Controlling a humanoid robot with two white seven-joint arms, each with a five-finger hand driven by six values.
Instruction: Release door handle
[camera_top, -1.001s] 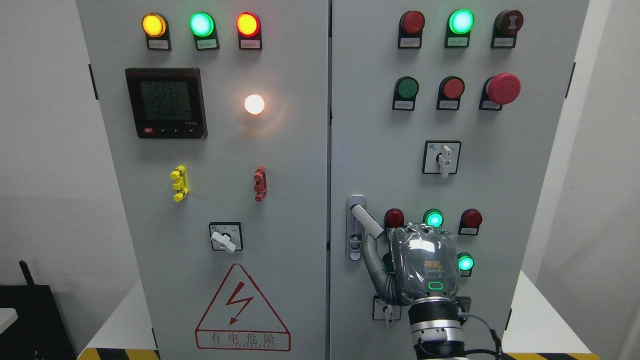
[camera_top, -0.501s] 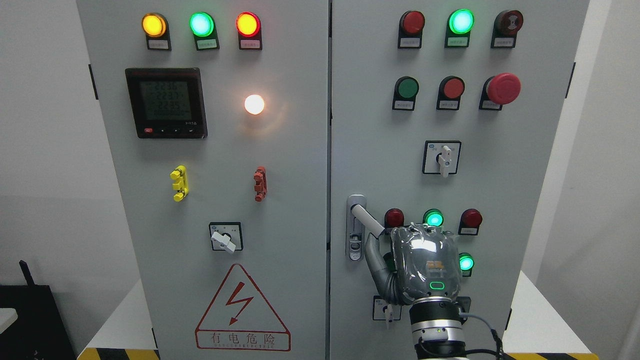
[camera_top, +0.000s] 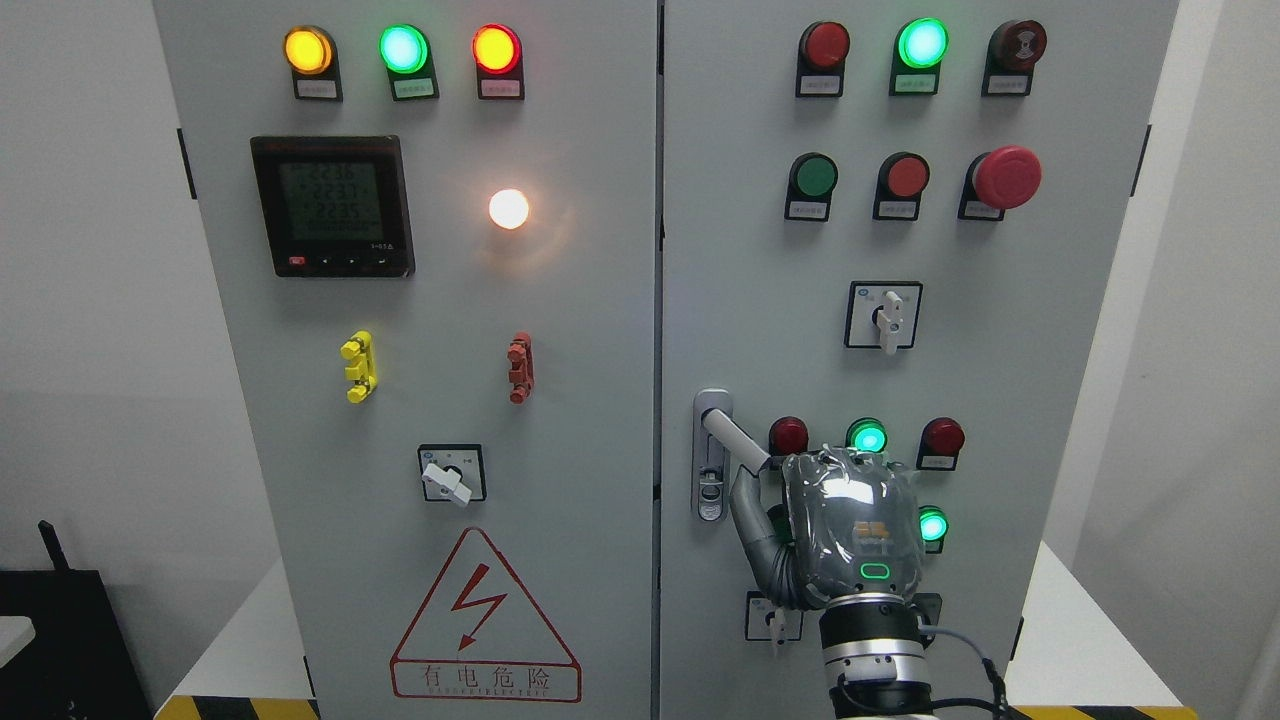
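Curling around the lower end of the door handle (camera_top: 735, 442), my right hand (camera_top: 845, 535) has its fingers hidden behind the grey palm shell, so I cannot tell whether they clamp the lever or only lie against it; my thumb (camera_top: 752, 530) stands apart to the left, rising toward the lever's tip. That handle is a pale lever swung out slantwise from its silver mounting plate (camera_top: 711, 455), which sits at the left edge of the right cabinet door (camera_top: 760, 300), just beside the seam between the two doors. My knuckles cover part of a cluster of lamps: a dark red lamp (camera_top: 788, 436) just right of the lever, a lit green lamp (camera_top: 867, 436) above my hand, another lit green one (camera_top: 932, 524) at its right. My wrist (camera_top: 872, 650) rises from the bottom edge, right of the middle. Higher on this door hangs a white rotary switch (camera_top: 886, 316). On the left door (camera_top: 440, 350) is a lightning warning triangle (camera_top: 485, 618).
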